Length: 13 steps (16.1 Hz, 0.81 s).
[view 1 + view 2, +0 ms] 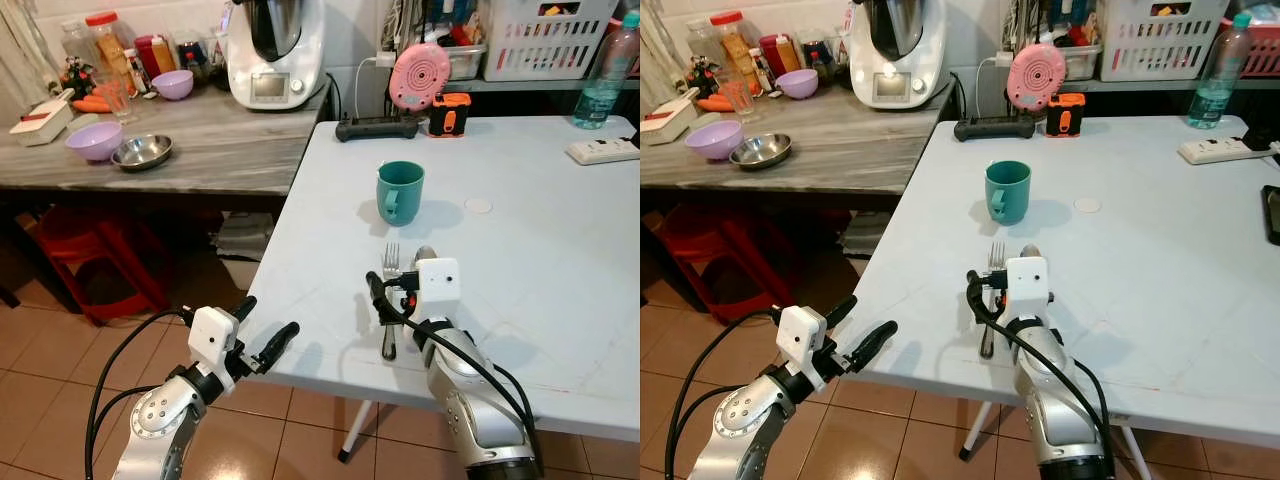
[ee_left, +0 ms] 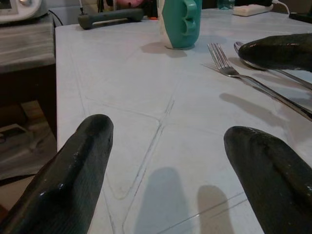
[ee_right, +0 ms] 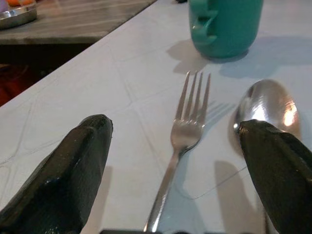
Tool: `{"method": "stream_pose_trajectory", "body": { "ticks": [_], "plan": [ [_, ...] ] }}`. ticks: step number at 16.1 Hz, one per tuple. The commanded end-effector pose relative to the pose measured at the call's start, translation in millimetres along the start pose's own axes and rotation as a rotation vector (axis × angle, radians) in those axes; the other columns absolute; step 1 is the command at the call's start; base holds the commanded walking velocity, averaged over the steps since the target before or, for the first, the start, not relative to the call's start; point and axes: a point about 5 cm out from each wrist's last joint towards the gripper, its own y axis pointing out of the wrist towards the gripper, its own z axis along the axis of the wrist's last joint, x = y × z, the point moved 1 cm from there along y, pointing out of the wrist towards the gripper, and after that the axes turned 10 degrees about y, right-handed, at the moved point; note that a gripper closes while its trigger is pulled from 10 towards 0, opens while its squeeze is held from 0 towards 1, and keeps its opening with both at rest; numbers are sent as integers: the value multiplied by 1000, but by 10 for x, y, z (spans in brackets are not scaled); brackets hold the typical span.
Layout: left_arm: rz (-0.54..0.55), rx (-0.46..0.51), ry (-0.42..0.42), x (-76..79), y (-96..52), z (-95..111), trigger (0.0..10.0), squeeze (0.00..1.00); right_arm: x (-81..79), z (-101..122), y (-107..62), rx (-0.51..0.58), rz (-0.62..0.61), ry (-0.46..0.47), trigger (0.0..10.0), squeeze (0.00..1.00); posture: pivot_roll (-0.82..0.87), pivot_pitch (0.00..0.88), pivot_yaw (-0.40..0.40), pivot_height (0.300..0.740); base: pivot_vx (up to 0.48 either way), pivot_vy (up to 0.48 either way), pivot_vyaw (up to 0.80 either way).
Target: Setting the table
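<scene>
Right pincer (image 1: 390,300), fingers spread, above fork (image 3: 183,141) beside spoon (image 3: 265,105).

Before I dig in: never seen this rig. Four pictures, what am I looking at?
A humanoid robot with two silver arms, setting a table. Two pictures come from its head camera, looking down; two from wrist cameras looking along each pincer's black fingers. On the white table stand a teal ceramic mug, a steel fork and a steel spoon. The right pincer hovers open over the fork, holding nothing. The left pincer is open at the table's near edge, also empty.
</scene>
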Motion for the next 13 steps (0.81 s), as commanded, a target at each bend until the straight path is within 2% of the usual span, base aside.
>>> {"method": "stream_pose_trajectory", "body": {
  "ticks": [1,5,6,7,8,9,10,11,13],
  "plan": [
    [-14,1,15,-14,-20,25,10000,0,-77,9,33,-11,25,21,10000,0,-57,8,108,740,0,0,0],
    [-18,2,14,-5,-18,28,10000,0,-189,1,124,-67,56,45,10000,0,-57,8,105,740,0,0,0],
    [-23,5,14,2,-3,38,10000,0,-194,-32,147,-101,38,63,8863,0,-61,9,108,740,0,0,0],
    [-23,6,14,4,0,40,10000,0,-197,-46,151,-111,35,75,5333,0,-61,9,108,740,0,0,0],
    [-24,7,14,1,8,46,10000,0,-194,-62,166,-119,27,65,2980,0,-60,7,108,740,0,0,0],
    [-24,9,14,-1,12,51,10000,0,-204,-72,173,-129,31,73,2824,0,-59,7,109,740,0,0,0],
    [-25,10,15,1,14,54,10000,0,-196,-90,178,-146,18,75,1725,0,-59,6,110,740,0,0,0],
    [-25,11,15,0,15,55,10000,0,-193,-100,179,-154,15,79,1843,0,-56,6,110,740,0,0,0],
    [-26,11,14,0,14,57,10000,0,-115,-147,178,-184,-33,78,353,0,-55,6,108,740,0,0,0]
  ]
}}
